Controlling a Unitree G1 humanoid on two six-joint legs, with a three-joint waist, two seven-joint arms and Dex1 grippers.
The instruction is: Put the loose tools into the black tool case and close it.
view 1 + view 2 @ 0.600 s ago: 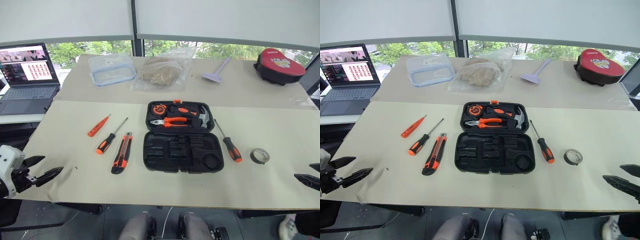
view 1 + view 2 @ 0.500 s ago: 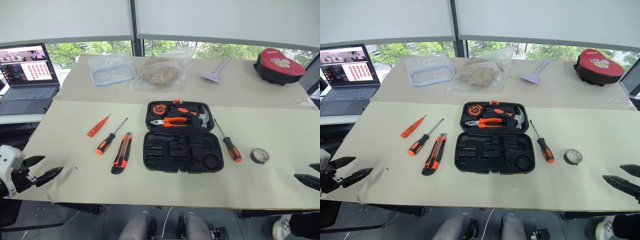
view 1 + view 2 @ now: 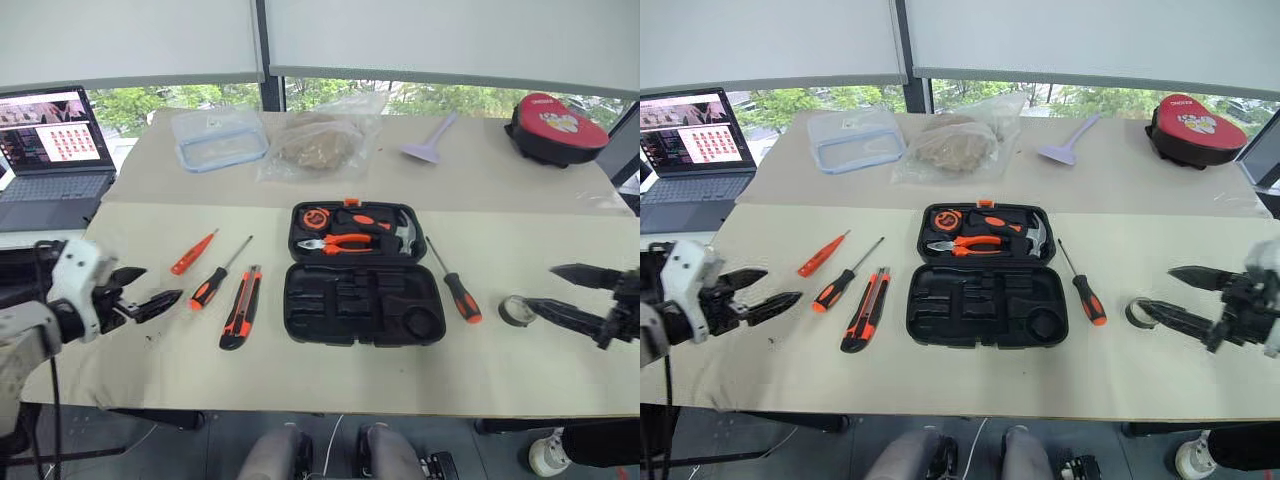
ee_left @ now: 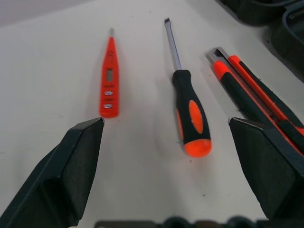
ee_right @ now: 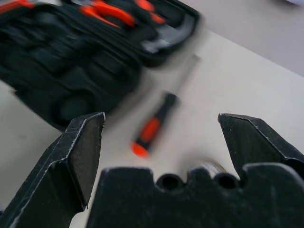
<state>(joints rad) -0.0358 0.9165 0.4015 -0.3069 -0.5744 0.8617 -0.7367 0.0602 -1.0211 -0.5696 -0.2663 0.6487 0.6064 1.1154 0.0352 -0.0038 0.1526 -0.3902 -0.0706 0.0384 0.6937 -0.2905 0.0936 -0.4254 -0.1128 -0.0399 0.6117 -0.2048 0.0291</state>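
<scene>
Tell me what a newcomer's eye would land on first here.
The black tool case lies open at the table's centre, orange-handled pliers and a hammer in its far half. To its left lie an all-orange screwdriver, a black-and-orange screwdriver and a utility knife; to its right, another screwdriver and a tape roll. The left pincer and right pincer stand open over them.

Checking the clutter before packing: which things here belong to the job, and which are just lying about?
Job: tool case, orange screwdriver, two black-handled screwdrivers, knife, tape roll.

Lying about: laptop, plastic box, bag, scraper, red pouch.
</scene>
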